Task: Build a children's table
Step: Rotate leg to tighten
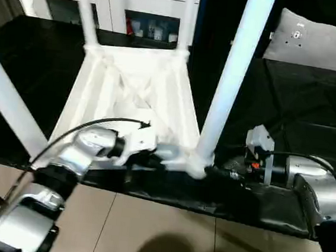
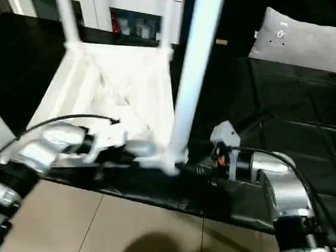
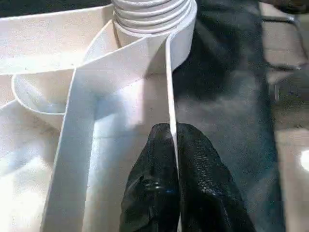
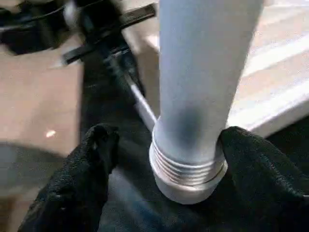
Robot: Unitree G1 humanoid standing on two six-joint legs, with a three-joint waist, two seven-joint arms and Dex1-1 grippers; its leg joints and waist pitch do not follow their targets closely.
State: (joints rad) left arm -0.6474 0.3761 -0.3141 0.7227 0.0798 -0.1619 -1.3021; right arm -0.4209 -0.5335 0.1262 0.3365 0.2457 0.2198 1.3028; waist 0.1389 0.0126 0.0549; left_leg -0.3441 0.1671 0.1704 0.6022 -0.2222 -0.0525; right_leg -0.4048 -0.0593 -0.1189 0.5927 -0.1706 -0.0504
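Note:
The white table top (image 1: 129, 98) lies upside down on a black-covered surface, ribbed underside up. Three legs (image 1: 87, 11) (image 1: 187, 15) (image 1: 3, 104) stand in its far and near-left corners. A fourth leg (image 1: 232, 78) stands upright at the near right corner socket, its threaded end (image 4: 186, 169) showing above the socket. My left gripper (image 3: 173, 133) is shut on the thin rim (image 3: 169, 87) of the top, just beside that socket. My right gripper (image 4: 169, 137) is open, with one finger (image 4: 94, 159) on each side of the leg's base; one is a little apart from it.
The black sheet (image 1: 300, 115) covers the work surface, whose front edge runs just under my grippers, with tiled floor (image 1: 158, 232) below. A white cabinet with glass doors (image 1: 148, 20) stands behind. A grey pillow (image 1: 319, 42) lies at the back right.

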